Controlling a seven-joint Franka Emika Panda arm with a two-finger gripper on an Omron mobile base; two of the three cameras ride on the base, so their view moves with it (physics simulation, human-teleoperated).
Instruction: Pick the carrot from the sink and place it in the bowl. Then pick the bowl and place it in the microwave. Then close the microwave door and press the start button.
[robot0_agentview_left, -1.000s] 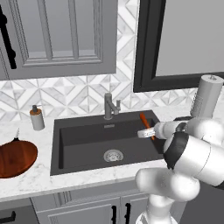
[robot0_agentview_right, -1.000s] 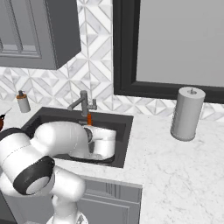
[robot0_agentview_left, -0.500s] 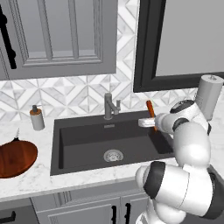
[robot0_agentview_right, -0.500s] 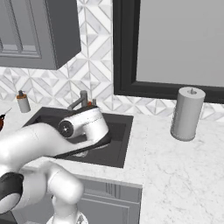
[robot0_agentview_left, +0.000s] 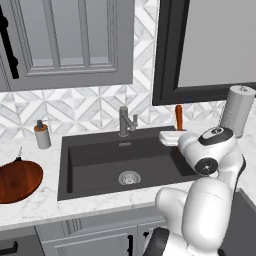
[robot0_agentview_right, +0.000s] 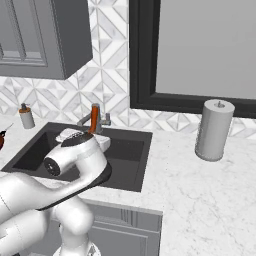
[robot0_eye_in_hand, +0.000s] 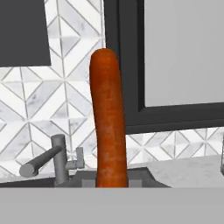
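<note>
The carrot stands upright in my gripper, which is shut on its lower end above the back right corner of the sink. From the right base view the carrot rises beside the faucet, over the gripper and the sink. In the hand view the carrot fills the middle and hides the fingertips. The bowl sits on the counter left of the sink. A window shows as a dark frame around a light grey pane, up on the right.
A grey faucet stands behind the basin, with a round drain in its floor. A soap bottle is at the back left. A paper towel roll stands on the right counter. Grey cabinets hang above.
The arm has swung up and back, lifting the carrot from over the basin's right side to the back right corner, where it now stands more upright. The grip has held.
</note>
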